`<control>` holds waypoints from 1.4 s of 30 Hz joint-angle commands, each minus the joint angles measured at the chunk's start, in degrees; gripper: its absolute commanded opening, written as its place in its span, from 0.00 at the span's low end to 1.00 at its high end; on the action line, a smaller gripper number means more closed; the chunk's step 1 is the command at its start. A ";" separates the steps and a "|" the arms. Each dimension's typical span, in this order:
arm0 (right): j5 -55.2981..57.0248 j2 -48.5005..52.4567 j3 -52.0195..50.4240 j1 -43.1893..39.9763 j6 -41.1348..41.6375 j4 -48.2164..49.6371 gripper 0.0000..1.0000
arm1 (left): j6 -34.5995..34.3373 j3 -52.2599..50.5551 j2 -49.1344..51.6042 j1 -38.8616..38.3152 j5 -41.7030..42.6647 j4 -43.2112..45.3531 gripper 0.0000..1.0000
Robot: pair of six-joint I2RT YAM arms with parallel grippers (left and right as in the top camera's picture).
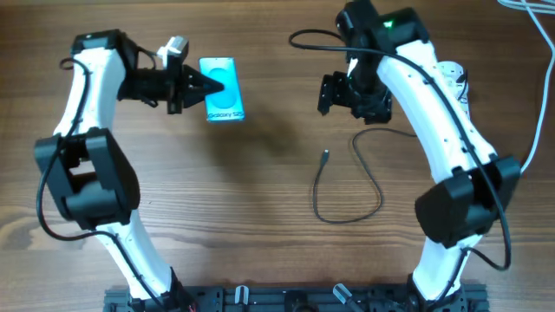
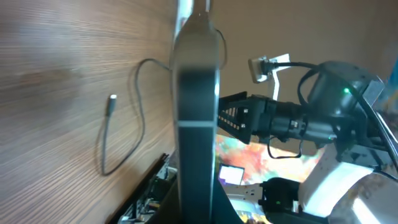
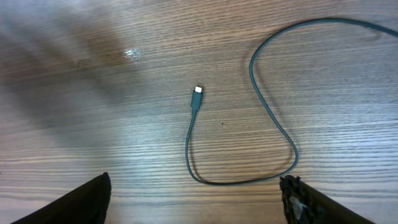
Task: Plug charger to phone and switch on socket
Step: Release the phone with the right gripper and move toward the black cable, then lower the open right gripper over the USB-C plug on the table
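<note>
The phone (image 1: 224, 97) has a teal screen and is held in the air above the table. My left gripper (image 1: 206, 87) is shut on its left edge. In the left wrist view the phone (image 2: 196, 124) shows edge-on as a dark slab between the jaws. The charger is a thin black cable looped on the table, with its connector tip (image 1: 324, 156) free. The tip also shows in the right wrist view (image 3: 198, 91) and the left wrist view (image 2: 112, 99). My right gripper (image 1: 336, 94) is open and empty above the cable (image 3: 199, 202). The socket (image 1: 453, 78) is white and mostly hidden behind the right arm.
A white cord (image 1: 539, 30) runs along the far right edge. The cable loop (image 1: 351, 195) lies between the two arms. The arm bases and a black rail (image 1: 286, 299) line the near edge.
</note>
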 commanded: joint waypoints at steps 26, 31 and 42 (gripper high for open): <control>-4.76 -13.75 -38.23 7.30 9.84 30.97 0.86 | 1.77 0.37 -1.57 5.38 -3.63 -3.72 0.04; 0.37 -8.28 -38.23 7.32 14.91 31.21 0.74 | 1.77 0.37 -1.57 5.38 -3.63 -3.74 0.04; 2.43 -2.16 -38.25 9.57 15.78 33.79 0.57 | 1.77 0.37 -1.57 5.38 -3.63 -3.72 0.04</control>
